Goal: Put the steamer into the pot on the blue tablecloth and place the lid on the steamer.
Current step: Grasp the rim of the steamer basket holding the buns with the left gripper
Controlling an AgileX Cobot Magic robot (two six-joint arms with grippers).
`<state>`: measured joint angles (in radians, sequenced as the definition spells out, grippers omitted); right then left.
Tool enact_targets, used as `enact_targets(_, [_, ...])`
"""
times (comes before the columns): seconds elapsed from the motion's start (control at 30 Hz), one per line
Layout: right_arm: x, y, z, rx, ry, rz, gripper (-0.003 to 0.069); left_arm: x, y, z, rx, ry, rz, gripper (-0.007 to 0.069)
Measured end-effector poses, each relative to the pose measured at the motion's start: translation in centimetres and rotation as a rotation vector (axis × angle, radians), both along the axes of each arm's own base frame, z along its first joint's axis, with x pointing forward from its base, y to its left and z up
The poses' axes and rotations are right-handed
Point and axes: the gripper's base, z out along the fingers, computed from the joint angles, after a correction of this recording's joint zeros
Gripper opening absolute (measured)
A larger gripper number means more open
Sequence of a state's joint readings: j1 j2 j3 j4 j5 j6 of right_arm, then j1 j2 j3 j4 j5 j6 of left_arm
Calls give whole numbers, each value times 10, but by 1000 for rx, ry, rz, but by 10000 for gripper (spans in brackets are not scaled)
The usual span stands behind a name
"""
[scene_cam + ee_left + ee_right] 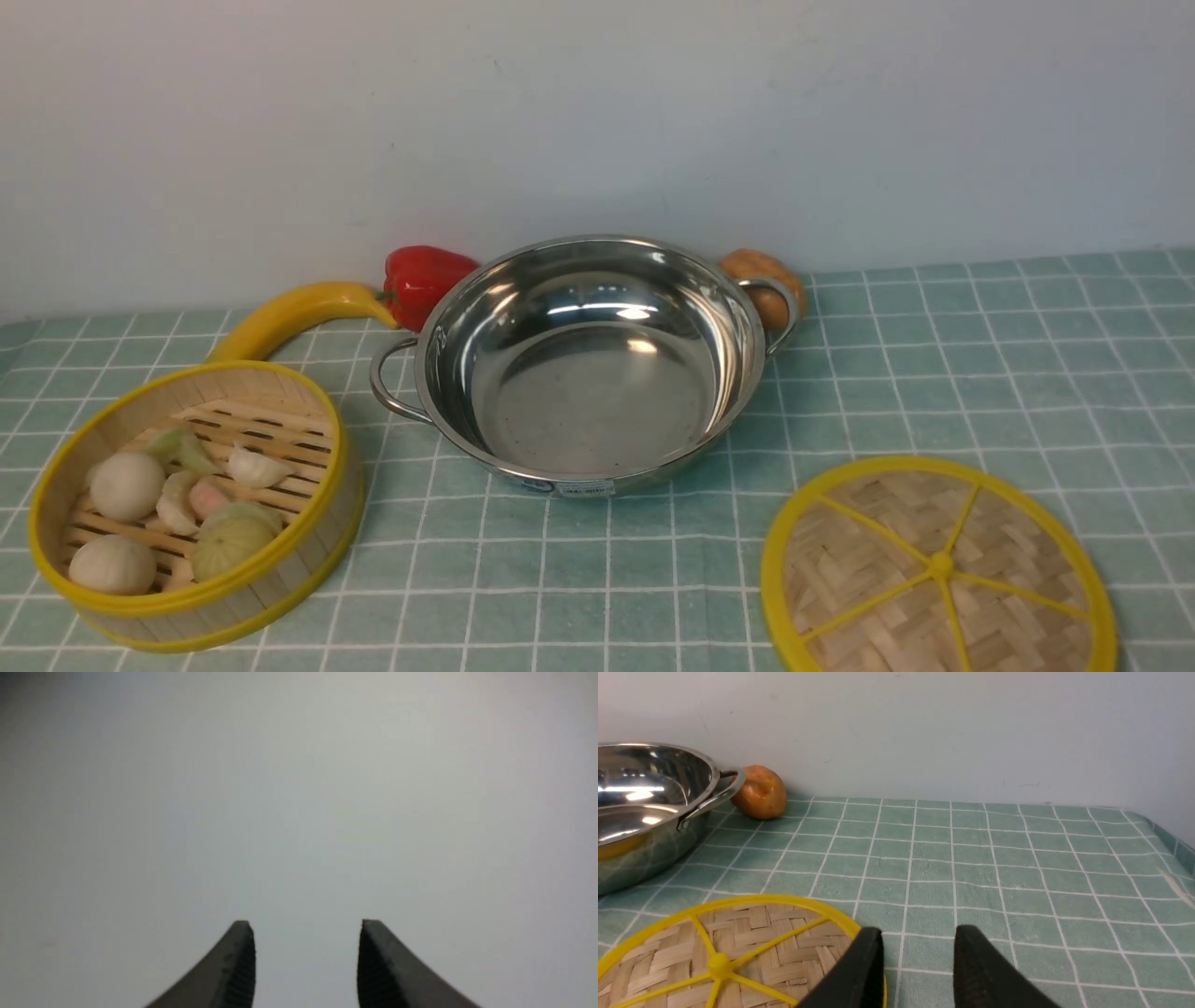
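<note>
L end effector (307, 924): fingers blurred, bases cut off by pic edge; pale backdrop past its tips too blurred to make out, faint smudge off to one side too vague to ID. R end effector (919, 931): finger bases cut off too, tips a bit soft. Lid (752, 947) near R end effector: partly hidden behind one finger, rim cut off in R wrist & front views. Pot (654, 849), farther from R end effector than lid: cut off in R wrist view. In front view, label print too small to read; orange-brown item (766, 280) part-hidden by pot + handle.
</note>
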<state>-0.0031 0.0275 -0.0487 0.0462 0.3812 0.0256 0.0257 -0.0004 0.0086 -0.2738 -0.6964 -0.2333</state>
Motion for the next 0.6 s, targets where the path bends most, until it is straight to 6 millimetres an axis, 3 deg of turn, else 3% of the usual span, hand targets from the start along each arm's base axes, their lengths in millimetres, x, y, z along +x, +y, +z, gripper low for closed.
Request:
enact_targets(0.07, [0, 0, 0, 0, -1, 0, 240, -3, 0, 4, 24, -41, 23, 295])
enact_targets(0.2, [1, 1, 11, 135, -115, -2, 240, -18, -2, 44, 169, -95, 147, 306])
enact_targets(0.4, [0, -3, 32, 431, -359, -37, 240, -31, -8, 90, 370, 109, 224, 342])
enact_targets(0.6, [-5, -15, 47, 663, -559, -104, 240, -22, -13, 116, 344, 239, 100, 347])
